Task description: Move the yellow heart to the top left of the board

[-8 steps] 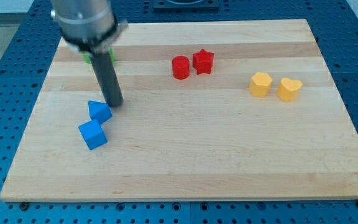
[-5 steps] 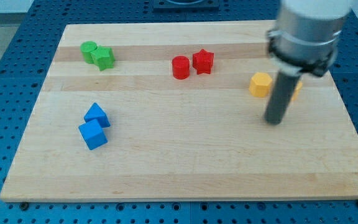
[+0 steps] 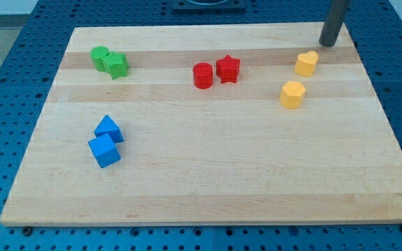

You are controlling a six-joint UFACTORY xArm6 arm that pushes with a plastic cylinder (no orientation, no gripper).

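The yellow heart point(image 3: 306, 63) lies near the board's top right, above a yellow hexagonal block point(image 3: 292, 94). My tip point(image 3: 328, 43) rests on the board near the top right corner, just up and to the right of the yellow heart, a small gap apart from it. The rod rises out of the view's top edge.
A red cylinder point(image 3: 202, 75) and a red star point(image 3: 228, 69) sit together at top centre. A green cylinder point(image 3: 100, 56) and a green star-like block point(image 3: 116, 65) sit at top left. Two blue blocks point(image 3: 108, 128) point(image 3: 104, 150) lie at lower left on the wooden board point(image 3: 208, 181).
The rod swept from the left side, past the yellow blocks, to the top right corner. The yellow heart has moved up and left, now above the yellow hexagon instead of to its right.
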